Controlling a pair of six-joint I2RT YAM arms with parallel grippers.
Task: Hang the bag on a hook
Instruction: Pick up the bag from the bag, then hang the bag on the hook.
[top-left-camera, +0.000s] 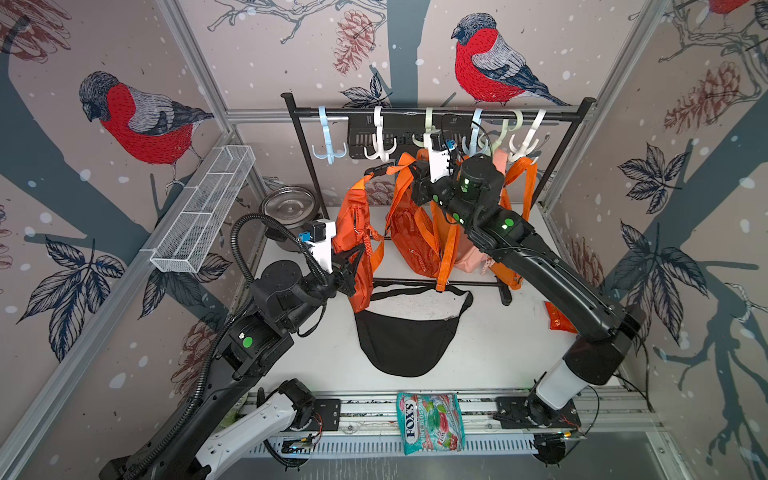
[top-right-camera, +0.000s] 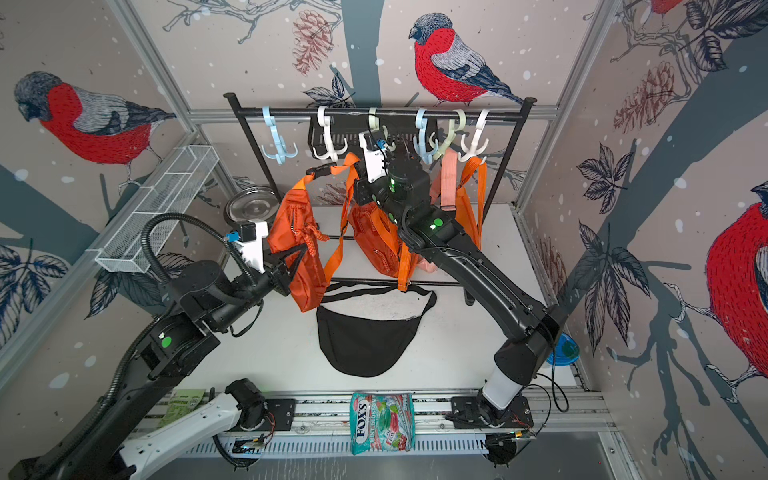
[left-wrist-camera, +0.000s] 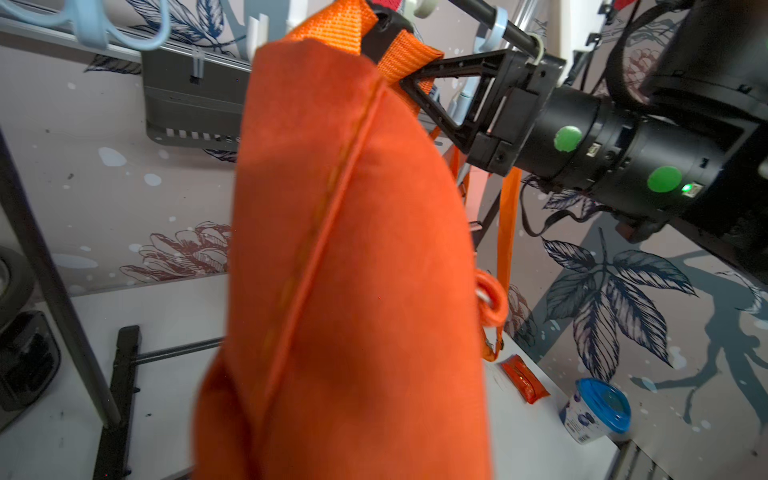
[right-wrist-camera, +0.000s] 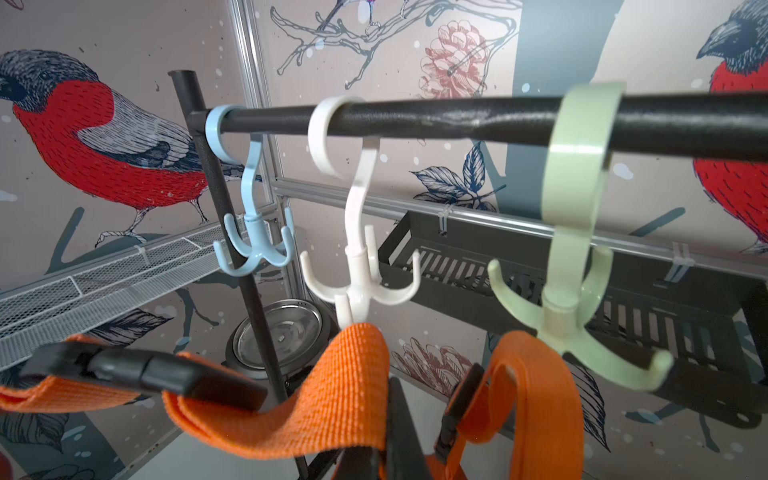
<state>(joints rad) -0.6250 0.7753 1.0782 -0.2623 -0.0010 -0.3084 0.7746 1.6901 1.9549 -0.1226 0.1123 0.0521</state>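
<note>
Bags (top-left-camera: 415, 232) crowd the right-hand hooks (top-left-camera: 525, 143); right fingers (left-wrist-camera: 419, 76) clamp the strap (right-wrist-camera: 332, 395), left fingers (top-left-camera: 348, 268) the bag (top-left-camera: 353, 224).

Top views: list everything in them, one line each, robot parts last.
Black metal rack: one, black, back.
Plastic swivel hooks: six, blue, white and pale green pairs, on its rail.
Orange fabric waist bag: one, orange, held before the rack.
Other orange bags: two, hanging on the rack.
Pink bag: one, behind the right arm.
Black fabric waist bag: one, flat on the white table.
White wire tray: one, left wall.
Black slotted shelf: one, back wall.
Steel lid: one, silver, back left.
Fox's sweets packet: one, green-white, front rail.
Orange wrapper: one, table's right.
Blue-lidded tub: one, right edge.
Left arm: black-white; jaws shut on the held bag's body.
Right arm: black-white; jaws shut on its strap.
</note>
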